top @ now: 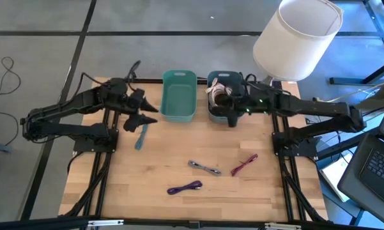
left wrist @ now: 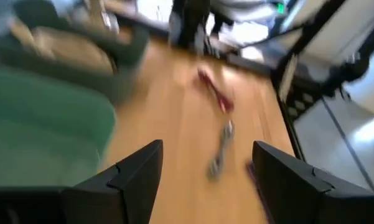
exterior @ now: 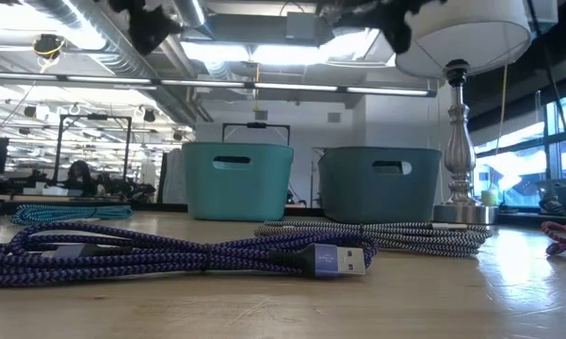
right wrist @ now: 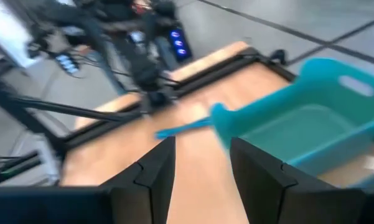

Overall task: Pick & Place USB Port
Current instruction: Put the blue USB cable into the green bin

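Observation:
Several bundled USB cables lie on the wooden table: a purple one [top: 184, 187] [exterior: 169, 254], a grey-white one [top: 204, 167] [exterior: 377, 235], a red one [top: 244, 164] and a teal one [top: 140, 136]. My left gripper [top: 144, 116] [left wrist: 205, 168] is open and empty, in the air just left of the teal bin [top: 179, 96], above the teal cable. My right gripper [top: 232, 115] [right wrist: 202, 165] is open and empty above the near rim of the dark blue bin [top: 222, 96], which holds some cables.
A lamp with a white shade [top: 297, 35] stands at the table's far right, its base [exterior: 460, 202] beside the dark bin. The two bins stand side by side at the far middle. A laptop [top: 377, 163] sits off the table's right side.

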Robot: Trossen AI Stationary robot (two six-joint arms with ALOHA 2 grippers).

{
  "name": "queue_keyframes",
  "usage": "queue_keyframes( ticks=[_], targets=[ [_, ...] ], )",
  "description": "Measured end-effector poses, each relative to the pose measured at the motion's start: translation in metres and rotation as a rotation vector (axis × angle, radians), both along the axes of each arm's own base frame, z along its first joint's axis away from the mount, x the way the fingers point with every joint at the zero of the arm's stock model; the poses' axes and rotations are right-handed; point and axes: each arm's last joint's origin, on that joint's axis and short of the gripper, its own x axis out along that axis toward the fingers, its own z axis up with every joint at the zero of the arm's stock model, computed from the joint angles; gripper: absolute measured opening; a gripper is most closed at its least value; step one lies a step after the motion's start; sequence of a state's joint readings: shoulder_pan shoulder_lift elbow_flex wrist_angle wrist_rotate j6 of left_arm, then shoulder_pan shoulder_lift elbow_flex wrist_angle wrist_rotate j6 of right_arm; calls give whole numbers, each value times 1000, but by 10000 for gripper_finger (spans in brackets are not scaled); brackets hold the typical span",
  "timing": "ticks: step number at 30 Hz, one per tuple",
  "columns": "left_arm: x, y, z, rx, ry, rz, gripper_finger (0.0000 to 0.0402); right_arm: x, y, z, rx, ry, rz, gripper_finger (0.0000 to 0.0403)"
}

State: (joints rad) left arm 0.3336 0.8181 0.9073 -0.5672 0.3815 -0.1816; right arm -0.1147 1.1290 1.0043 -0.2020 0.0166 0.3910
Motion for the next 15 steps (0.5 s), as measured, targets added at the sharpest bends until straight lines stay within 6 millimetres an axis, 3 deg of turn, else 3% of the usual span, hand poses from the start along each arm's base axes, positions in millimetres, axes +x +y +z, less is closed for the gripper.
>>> queue_keyframes(
  ticks=[11, 15],
  targets=[
    [-30, -15, -35, -175, 490, 11, 242, -14, 59, 12, 47, -69, -5, 158],
    [-40, -19, -43, -170, 651, 134, 242, -16, 72, 14, 43, -101, -35, 158]
  ],
)
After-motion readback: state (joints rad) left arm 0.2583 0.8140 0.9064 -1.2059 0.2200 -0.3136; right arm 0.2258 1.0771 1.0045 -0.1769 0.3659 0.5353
